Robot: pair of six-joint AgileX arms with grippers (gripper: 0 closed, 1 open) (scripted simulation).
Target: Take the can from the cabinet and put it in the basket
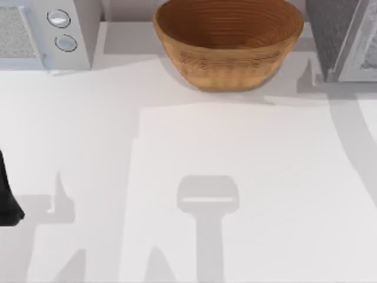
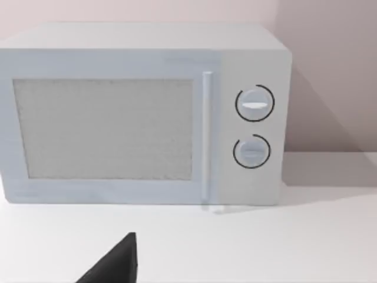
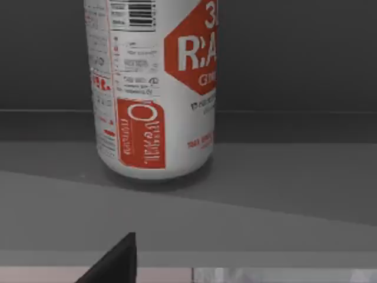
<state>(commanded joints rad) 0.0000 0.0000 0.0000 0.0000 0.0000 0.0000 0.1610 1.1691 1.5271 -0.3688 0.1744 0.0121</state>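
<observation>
Can (image 3: 154,88) upright on cabinet (image 3: 265,177) shelf, close ahead of right tool, grip state unclear; basket (image 1: 228,44) beside microwave (image 1: 44,32).

— Where's the can (image 3: 154,88)?

— I see it upright on a grey shelf inside the cabinet (image 1: 339,35), silver-white with red label marks and a barcode, dark wall behind it.

— And the cabinet?

— Dark grey, speckled, pale-framed door, at the table's far right.

— The basket (image 1: 228,41)?

— Round tan wicker bowl, ribbed inside, upright at the far edge, just left of the cabinet.
</observation>
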